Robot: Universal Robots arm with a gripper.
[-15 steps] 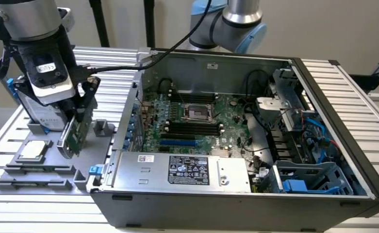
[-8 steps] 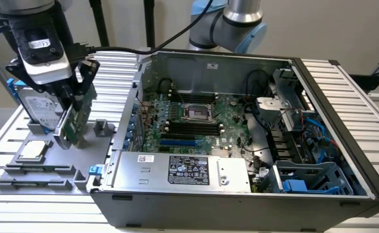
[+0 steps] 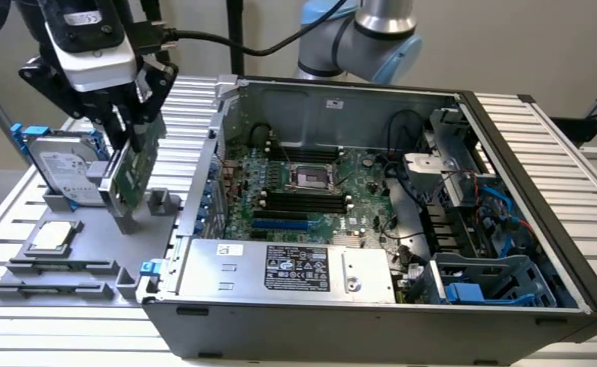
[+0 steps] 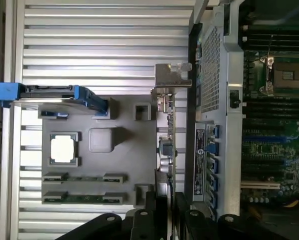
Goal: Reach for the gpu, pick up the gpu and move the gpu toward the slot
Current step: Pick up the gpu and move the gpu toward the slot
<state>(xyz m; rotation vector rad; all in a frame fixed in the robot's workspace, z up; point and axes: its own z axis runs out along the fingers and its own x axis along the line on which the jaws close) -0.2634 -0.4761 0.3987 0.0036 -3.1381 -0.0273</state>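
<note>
At the lower left of the exterior view a grey holder tray [image 3: 84, 252] carries a square processor chip [image 3: 53, 238]; behind it, at mid-left, the gpu [image 3: 135, 172] is held on edge above the tray — green board, silver bracket; the gripper [image 3: 135, 115] comes down from the upper left with its jaws narrowed onto the card's top edge, fingers [image 4: 150, 210] either side of it; just beyond, a hard drive [image 3: 62, 172] with blue rails; rightward the open computer case [image 3: 380, 321], its motherboard [image 3: 309, 191] exposed.
</note>
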